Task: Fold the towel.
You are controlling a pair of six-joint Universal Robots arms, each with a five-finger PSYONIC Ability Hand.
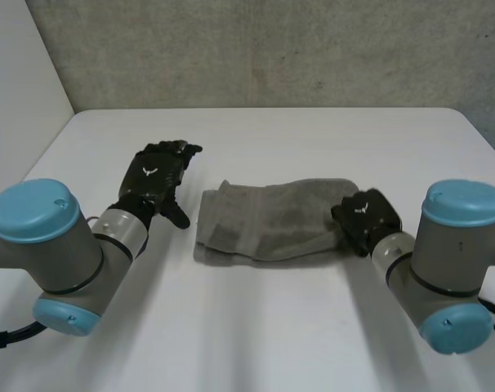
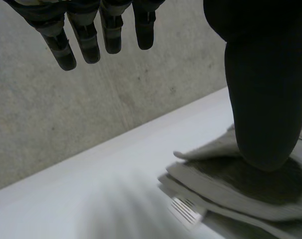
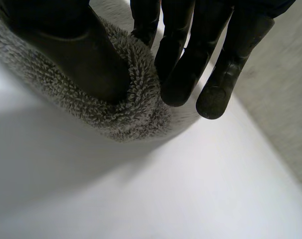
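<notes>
Your grey terry-cloth towel [image 1: 272, 220] lies folded into a thick oblong near the middle of the white worktop [image 1: 264, 335], its long sides running left to right between the two arms. The layers are stacked loosely. At the towel's left end the edges show one above another, with a small white label [image 2: 185, 211] sticking out of the lower layers.

Your right robot hand [image 1: 366, 216] is on the towel's right end. In the right wrist view its thumb [image 3: 66, 55] presses into the pile from one side and its fingers [image 3: 178, 74] reach down the other side, nearly straight and close together. The rounded fold of the towel is bunched between them, so this hand is pinching the cloth. The fingertips end just past the fold, close to the worktop surface.

Your left robot hand [image 1: 159, 178] is just beside the towel's left end, palm down, and it holds nothing. Its fingers [image 2: 86, 45] are straight and slightly spread, pointing towards the grey concrete wall [image 2: 66, 124] behind the worktop and well clear of the cloth. Its thumb [image 2: 263, 99] juts out sideways towards the towel's left end but stops just short of it. The thumb tip does not touch the cloth.
</notes>
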